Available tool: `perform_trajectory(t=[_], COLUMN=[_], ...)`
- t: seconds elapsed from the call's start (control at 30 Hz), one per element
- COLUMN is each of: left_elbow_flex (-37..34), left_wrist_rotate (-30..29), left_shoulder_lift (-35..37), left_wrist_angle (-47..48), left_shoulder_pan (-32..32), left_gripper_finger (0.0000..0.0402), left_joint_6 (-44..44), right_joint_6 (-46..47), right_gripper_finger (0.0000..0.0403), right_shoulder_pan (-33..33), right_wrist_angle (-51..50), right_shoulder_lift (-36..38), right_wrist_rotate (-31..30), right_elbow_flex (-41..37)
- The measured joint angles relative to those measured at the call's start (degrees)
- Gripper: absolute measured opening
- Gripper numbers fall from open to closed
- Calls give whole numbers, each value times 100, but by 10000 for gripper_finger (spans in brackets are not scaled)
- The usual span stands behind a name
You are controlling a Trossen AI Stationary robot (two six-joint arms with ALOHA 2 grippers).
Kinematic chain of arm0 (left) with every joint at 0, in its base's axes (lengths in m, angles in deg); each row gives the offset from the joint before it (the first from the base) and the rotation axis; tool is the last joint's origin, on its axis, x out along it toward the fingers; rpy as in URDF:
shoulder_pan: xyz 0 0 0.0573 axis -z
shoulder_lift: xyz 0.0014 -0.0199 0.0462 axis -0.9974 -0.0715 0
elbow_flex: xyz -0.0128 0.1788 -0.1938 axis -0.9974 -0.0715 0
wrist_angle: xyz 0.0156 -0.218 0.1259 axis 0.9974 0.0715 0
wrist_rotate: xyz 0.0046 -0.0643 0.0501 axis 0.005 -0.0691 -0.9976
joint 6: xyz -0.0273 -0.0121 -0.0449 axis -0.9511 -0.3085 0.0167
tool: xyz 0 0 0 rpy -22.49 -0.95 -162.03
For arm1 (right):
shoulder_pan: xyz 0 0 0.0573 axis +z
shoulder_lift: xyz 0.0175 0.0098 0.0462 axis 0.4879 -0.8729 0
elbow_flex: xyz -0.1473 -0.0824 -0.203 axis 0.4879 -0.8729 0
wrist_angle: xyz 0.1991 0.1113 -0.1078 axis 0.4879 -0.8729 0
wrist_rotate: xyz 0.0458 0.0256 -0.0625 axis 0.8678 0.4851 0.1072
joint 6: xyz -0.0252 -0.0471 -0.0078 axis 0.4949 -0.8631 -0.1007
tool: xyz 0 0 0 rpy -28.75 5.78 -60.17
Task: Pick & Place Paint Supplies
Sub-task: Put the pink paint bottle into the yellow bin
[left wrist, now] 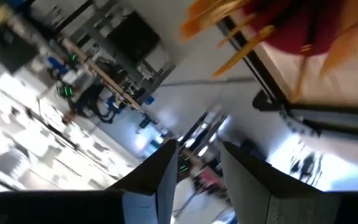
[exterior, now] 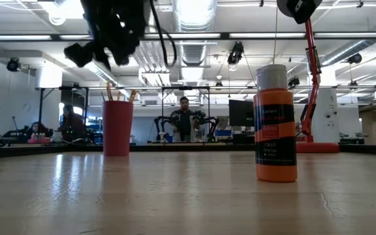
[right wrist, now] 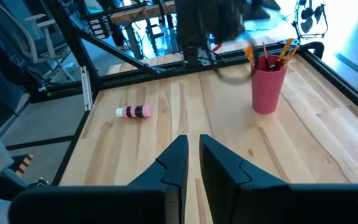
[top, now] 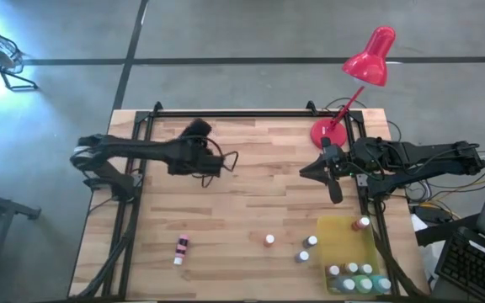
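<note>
Wooden table (top: 242, 194), high view: left gripper (top: 213, 162) and right gripper (top: 327, 172) both above the boards, holding nothing; paint bottles (top: 356, 276) sit on the yellow tray (top: 343, 231), a pink bottle (top: 180, 248) lies apart. Low view: orange bottle (exterior: 276, 124) upright, red cup (exterior: 117, 127) with brushes behind. Left wrist: fingers (left wrist: 160, 180) narrowly parted, empty. Right wrist: fingers (right wrist: 176, 165) nearly together, empty.

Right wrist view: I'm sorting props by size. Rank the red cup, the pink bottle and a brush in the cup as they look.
1. red cup
2. pink bottle, lying down
3. brush, only its top showing
</note>
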Motion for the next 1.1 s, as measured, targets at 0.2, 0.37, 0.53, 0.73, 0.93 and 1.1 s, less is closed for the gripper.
perform_trajectory(t=[0.2,0.37,0.53,0.73,0.93,1.1], left_elbow_flex=[236,413,473,438,216,171], left_wrist_rotate=[45,1252,2735,4757,5058,5318], left_shoulder_lift=[897,1449,1790,1866,1585,1348], left_wrist_angle=[-80,-197,-434,-534,-534,-520], left_shoulder_pan=[39,105,106,262,1355,2336], left_gripper_finger=[131,131,131,130,130,130], left_joint_6=[-1358,-2645,-3971,-6341,-8548,-10256], right_joint_6=[0,0,2,2,31,65], right_gripper_finger=[44,57,70,83,94,101], right_shoulder_pan=[1,0,0,0,0,0], right_wrist_angle=[2,4,8,7,4,-4], right_shoulder_lift=[0,0,0,0,0,0], right_wrist_rotate=[0,0,0,0,2,2], right_elbow_flex=[0,0,0,0,0,0])
